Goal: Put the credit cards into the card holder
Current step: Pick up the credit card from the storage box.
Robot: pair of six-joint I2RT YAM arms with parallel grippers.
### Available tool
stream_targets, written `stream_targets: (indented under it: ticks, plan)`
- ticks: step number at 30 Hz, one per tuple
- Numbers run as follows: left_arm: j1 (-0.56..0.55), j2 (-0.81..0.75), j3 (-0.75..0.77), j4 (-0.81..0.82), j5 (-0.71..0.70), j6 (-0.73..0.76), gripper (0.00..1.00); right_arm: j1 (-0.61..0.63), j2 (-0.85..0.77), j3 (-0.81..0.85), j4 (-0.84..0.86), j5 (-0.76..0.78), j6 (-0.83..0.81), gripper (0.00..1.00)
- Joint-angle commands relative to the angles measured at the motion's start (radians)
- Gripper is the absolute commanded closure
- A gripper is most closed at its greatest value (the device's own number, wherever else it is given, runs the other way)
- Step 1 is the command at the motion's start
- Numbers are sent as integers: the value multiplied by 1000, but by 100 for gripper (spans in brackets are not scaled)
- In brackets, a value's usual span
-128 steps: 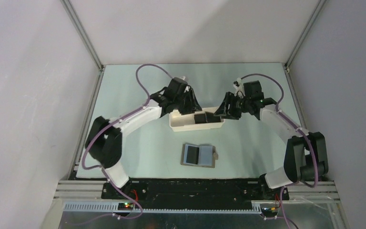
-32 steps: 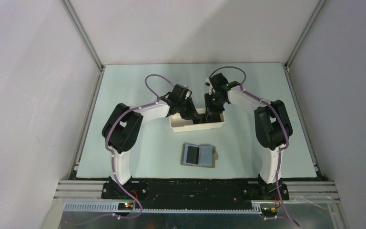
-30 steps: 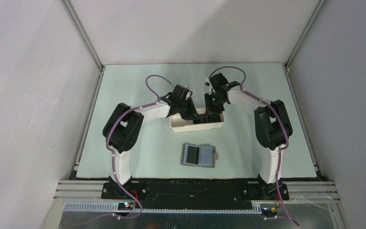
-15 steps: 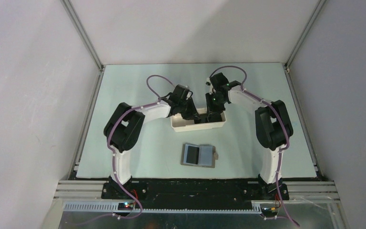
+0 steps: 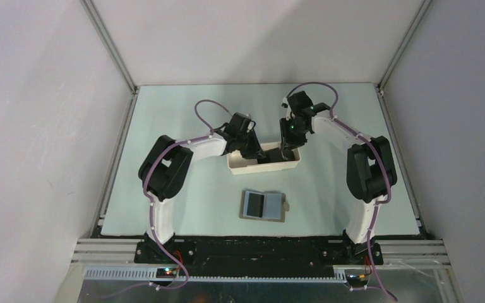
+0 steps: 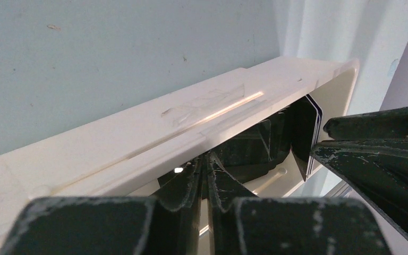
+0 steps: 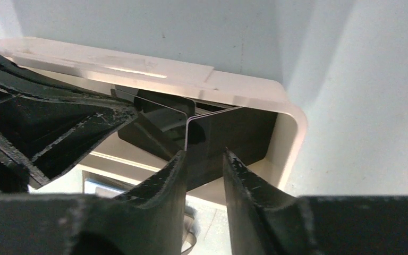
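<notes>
Two arms, the left arm (image 5: 192, 146) and the right arm (image 5: 338, 129), reach across the pale green table (image 5: 183, 189) and meet over a long white tray (image 5: 240, 166) near its middle. Nearer the arm bases, well apart from the tray, the card holder (image 5: 263, 206) lies open and flat, light blue pockets up, with a dark card in the left one. The credit cards (image 7: 234, 135) are dark and glossy and sit inside the tray's right end, at least one tilted up on edge rather than flat. The step in hand looks like getting another card out of the tray, so the task seems partly done. The left hand (image 6: 206, 162) is almost closed, with only a thin slit between its fingers, and its tips are at the edge of a tilted card. It appears to pinch that card, though the contact is partly hidden. The right hand (image 7: 202, 159) is partly open, its two fingers straddling the upright edge of a card without clamping it. The next move likely calls for one firm grip on a single card, lifted clear of the tray wall, then carried to the open pocket.
</notes>
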Motion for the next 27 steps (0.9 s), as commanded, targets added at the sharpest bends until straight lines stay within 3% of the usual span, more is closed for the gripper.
stream_targets:
  ticks: [1, 10, 18, 27]
  plan:
    - [-4, 22, 19, -17, -11, -2, 89, -23, -44, -7, -19, 28, -25, 61]
    - [-3, 13, 27, -16, 1, 0, 91, -85, -67, -54, 1, -72, -18, 59]
    - [-5, -17, 81, -17, 28, 7, 90, -113, -82, -62, -2, -101, -16, 87]
    - [-28, -27, 177, -14, 103, 7, 65, -121, -106, -68, -7, -100, -12, 96]
